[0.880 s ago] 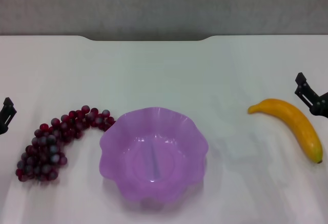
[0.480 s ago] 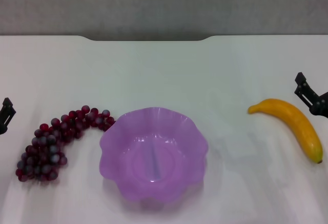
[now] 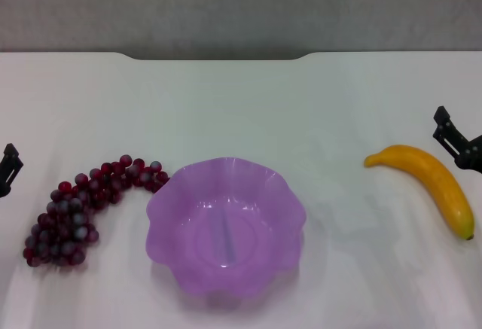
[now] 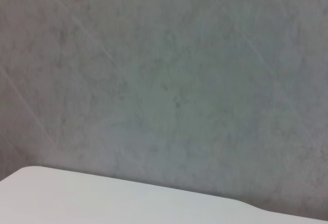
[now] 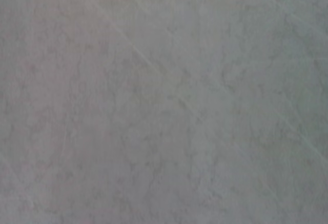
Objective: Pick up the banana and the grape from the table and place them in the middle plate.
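Beside right hand (image 3: pixel 456 142): banana (image 3: pixel 433 184).

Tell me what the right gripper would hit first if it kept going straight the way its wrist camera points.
Probably nothing nearby: the right gripper sits beside the banana, but its wrist view shows only grey wall.

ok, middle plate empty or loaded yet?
Empty. The middle plate shows only its bare purple inside; the grape and the banana both lie on the table beside it.

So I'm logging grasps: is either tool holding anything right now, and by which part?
Nothing is held. The banana and the grape lie on the table; the left tool and right tool sit at the edges, apart from both.
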You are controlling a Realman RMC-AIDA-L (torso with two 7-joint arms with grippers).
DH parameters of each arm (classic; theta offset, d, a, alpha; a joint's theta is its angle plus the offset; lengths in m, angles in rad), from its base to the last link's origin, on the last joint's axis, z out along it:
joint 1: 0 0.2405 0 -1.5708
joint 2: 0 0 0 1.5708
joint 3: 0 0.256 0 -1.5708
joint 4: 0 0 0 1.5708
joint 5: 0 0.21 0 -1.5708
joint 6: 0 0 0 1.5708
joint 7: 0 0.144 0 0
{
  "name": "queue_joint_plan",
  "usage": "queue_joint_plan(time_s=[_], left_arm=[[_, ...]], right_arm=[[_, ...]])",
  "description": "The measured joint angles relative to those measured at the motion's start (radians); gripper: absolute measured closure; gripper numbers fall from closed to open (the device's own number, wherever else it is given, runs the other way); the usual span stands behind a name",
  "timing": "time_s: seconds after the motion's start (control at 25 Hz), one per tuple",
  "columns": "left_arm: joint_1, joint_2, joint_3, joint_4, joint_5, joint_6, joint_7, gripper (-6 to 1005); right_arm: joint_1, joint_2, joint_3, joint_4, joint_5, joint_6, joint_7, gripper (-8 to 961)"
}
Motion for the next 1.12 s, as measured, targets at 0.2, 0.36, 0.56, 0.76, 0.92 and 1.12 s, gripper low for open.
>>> queue_joint_plan(time_s=[0.2,0.36,0.56,0.76,0.92,1.12], left_arm=[[0.007,0.002,0.032,0.024,0.0,0.0,-0.004,122],[0.044,0.017,0.064,0.123,0.024,0.0,-0.004,123],[0.107,0.054,0.056,0.329,0.144,-0.101,-0.034,123],[0.18,0.138,0.05,0.607,0.245,-0.335,-0.106,123],[0.217,0.187,0.02,0.825,0.314,-0.593,-0.121,123],[0.235,0.192,-0.042,1.053,0.424,-0.963,-0.107,122]], right_arm=[[-0.004,0.0,0.0,-0.001,0.0,0.0,0.0,48],[-0.008,0.0,0.0,-0.003,-0.001,0.004,0.0,47],[-0.008,-0.001,0.0,-0.003,-0.004,0.016,0.0,47],[-0.008,-0.002,0.0,-0.003,-0.005,0.028,0.0,47],[-0.008,-0.002,0.0,-0.003,-0.006,0.029,0.0,47],[-0.008,-0.002,0.0,-0.003,-0.006,0.029,0.0,47]])
